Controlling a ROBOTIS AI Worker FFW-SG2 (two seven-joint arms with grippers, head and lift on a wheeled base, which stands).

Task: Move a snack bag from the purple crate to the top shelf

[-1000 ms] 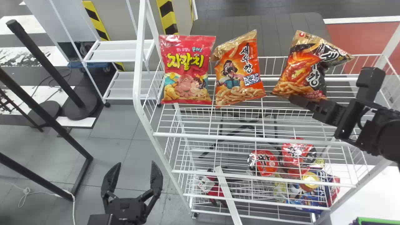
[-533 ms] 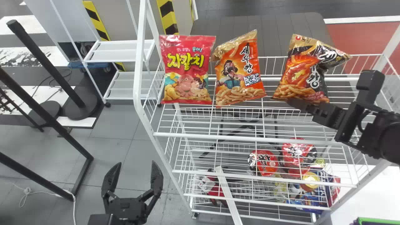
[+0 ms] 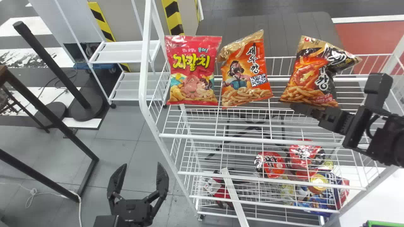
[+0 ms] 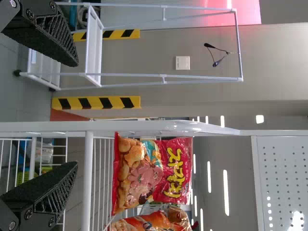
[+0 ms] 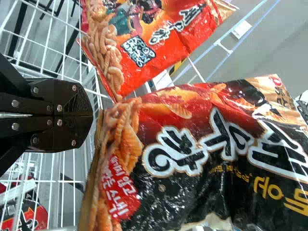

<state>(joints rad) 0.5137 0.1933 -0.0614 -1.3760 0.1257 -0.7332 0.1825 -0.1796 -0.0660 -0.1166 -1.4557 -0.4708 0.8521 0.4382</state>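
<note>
Black and orange, the snack bag (image 3: 309, 75) sits at the upper right of the frame on the top shelf (image 3: 195, 137), its upper part slumping right. Closed, the right pincer (image 5: 90, 116) is just beside its bottom edge, with no bag visibly pinched. Too firm a nudge could tip the bag over the rear rail (image 3: 281, 57); snagging the lower seam on withdrawal might drag it forward. A swing leftward risks toppling the orange bag (image 3: 246, 71). The left pincer (image 3: 141, 165) idles, spread, at lower left.
</note>
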